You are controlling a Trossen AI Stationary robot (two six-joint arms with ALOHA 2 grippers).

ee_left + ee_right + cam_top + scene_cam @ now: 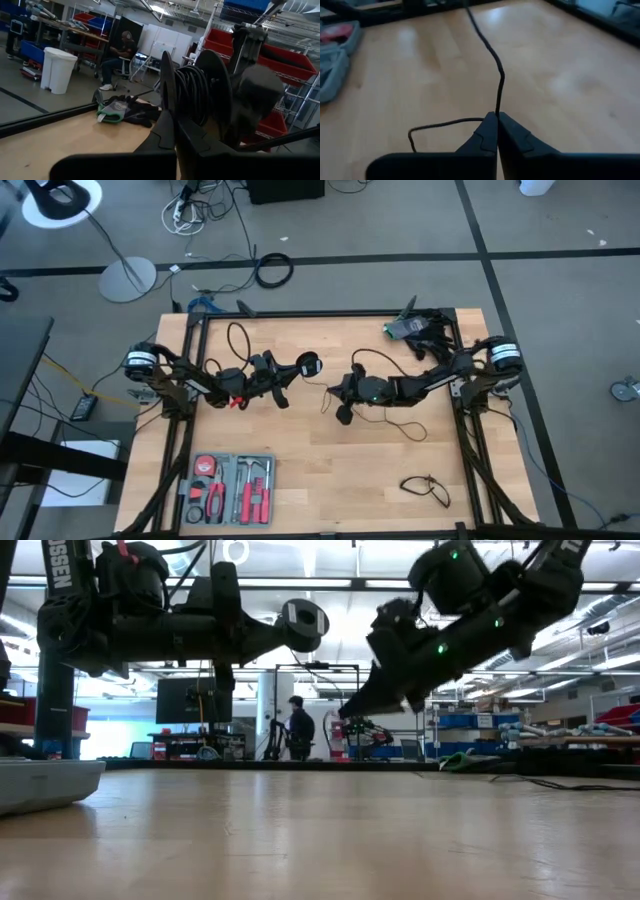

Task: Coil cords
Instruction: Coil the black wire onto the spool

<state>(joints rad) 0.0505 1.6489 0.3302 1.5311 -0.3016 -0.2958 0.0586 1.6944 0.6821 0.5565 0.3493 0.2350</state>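
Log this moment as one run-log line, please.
left gripper: shut on coiled cord, raised | right gripper: shut on cord strand | coiling underway

It is a robotics lab or workshop: metal shelving with red plastic storage bins (227,42) and blue plastic bins (462,721), long workbenches, ceiling strip lights, and a person (119,57) seated beyond the wooden table (330,470).

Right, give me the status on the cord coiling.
Done: several turns of cord sit wound on the spool clamped in the left gripper, held above the table. In hand: the right gripper is shut on the cord, pinching a free stretch beside the spool. Left: loose cord trails over the table near the right arm, and a short cord at the front right lies untouched.
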